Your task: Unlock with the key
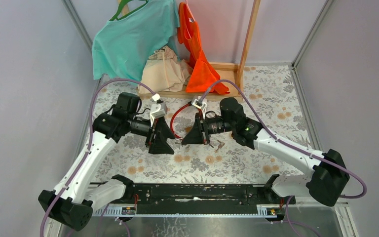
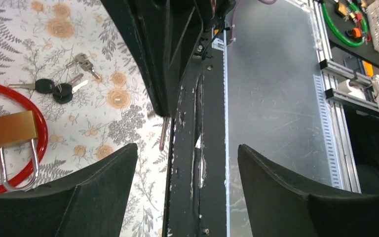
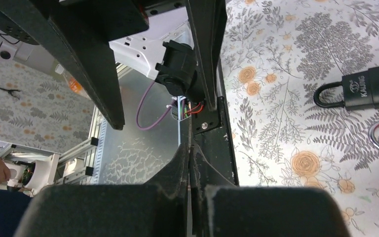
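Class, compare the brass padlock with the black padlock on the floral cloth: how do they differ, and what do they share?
The brass padlock has a gold body; the black padlock has a black one. The brass padlock's shackle is long bare silver metal, the black padlock's short and dark. The brass padlock lies across the red cable; the black padlock lies apart from it. Both lie flat, shackles seated in their bodies.
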